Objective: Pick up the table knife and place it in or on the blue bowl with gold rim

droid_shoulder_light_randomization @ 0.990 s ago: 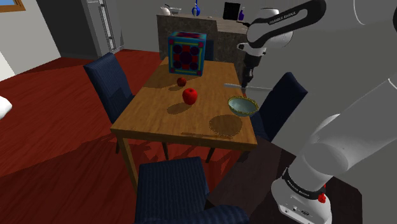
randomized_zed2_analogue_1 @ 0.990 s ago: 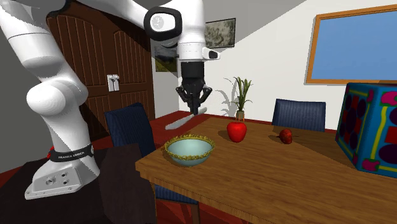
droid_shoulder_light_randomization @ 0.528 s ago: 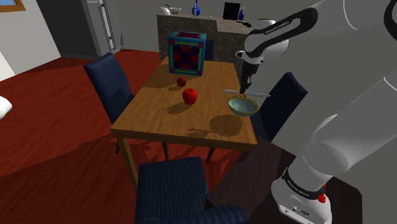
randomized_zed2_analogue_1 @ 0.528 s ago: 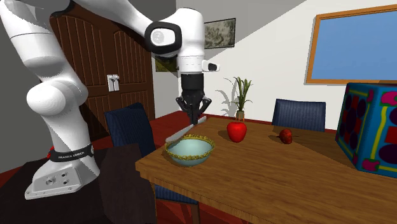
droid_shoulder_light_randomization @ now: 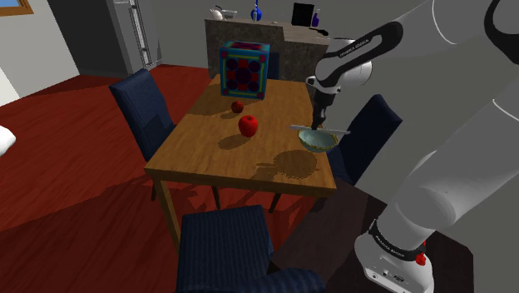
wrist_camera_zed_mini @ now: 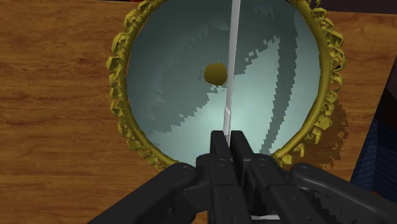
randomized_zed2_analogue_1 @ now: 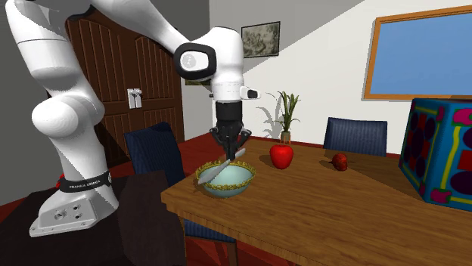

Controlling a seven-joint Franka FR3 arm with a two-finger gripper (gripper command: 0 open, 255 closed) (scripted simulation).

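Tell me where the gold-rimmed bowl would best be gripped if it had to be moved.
Probably on the bowl at its gold rim, from straight above, one finger inside the wall, one outside. It sits upright and open on the table, and looks too wide for the fingers to span.

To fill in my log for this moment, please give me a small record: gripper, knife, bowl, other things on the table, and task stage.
gripper: shut on the knife, just above the bowl
knife: thin and pale, stretched over the bowl's inside; whether it touches the rim cannot be told
bowl: pale blue inside, gold rim, near the table's edge
table: wooden; also bears a big apple, a small apple and a patterned cube
stage: knife over the bowl, not yet released
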